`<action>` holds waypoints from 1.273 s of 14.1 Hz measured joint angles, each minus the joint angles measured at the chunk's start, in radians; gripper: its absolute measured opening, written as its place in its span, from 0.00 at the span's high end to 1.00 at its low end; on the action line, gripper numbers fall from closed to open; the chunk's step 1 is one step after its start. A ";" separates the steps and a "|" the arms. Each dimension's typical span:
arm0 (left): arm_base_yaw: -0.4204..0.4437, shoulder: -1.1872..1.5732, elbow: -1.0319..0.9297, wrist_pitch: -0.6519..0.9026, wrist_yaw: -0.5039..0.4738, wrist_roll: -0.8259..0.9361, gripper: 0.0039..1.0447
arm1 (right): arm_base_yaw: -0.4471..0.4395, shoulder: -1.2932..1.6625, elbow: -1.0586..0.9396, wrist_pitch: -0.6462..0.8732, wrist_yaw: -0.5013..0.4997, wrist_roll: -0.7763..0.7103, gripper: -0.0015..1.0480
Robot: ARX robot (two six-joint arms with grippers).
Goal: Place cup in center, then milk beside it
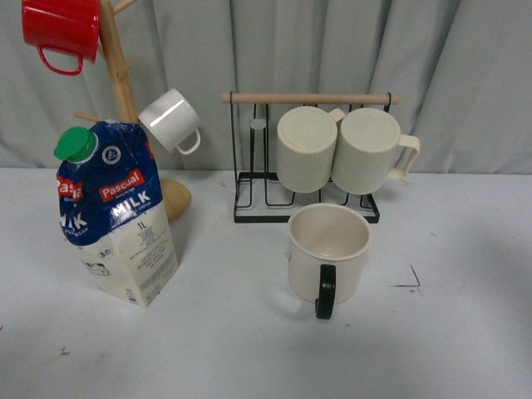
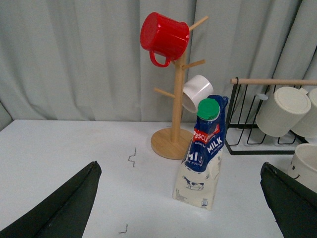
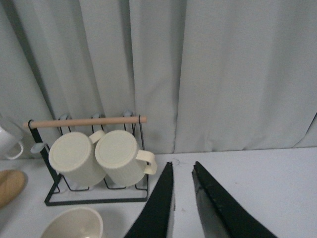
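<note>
The cup [image 1: 328, 249], a wide cream mug with a black loop handle facing me, stands upright on the white table in front of the wire rack. Its rim shows in the right wrist view [image 3: 73, 225] and its side with a dark mark in the left wrist view [image 2: 304, 166]. The milk [image 1: 116, 212], a blue-and-white carton with a green cap, stands at the left, leaning slightly. In the left wrist view the milk [image 2: 202, 151] stands ahead of my left gripper [image 2: 181, 198], which is open and empty. My right gripper [image 3: 182, 171] is shut and empty, right of the cup. Neither gripper shows in the front view.
A black wire rack [image 1: 307, 212] with a wooden bar holds two ribbed cream mugs [image 1: 341, 150] behind the cup. A wooden mug tree [image 1: 125, 91] behind the milk carries a red mug [image 1: 60, 32] and a small white mug [image 1: 170, 120]. A grey curtain hangs behind the table.
</note>
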 joint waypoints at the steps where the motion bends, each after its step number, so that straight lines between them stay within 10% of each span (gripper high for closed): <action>1: 0.000 0.000 0.000 0.000 0.000 0.000 0.06 | -0.016 -0.042 -0.047 0.008 -0.019 -0.008 0.95; 18: 0.000 0.000 0.000 0.000 0.000 0.000 0.06 | -0.202 -0.646 -0.378 -0.257 -0.195 -0.017 0.98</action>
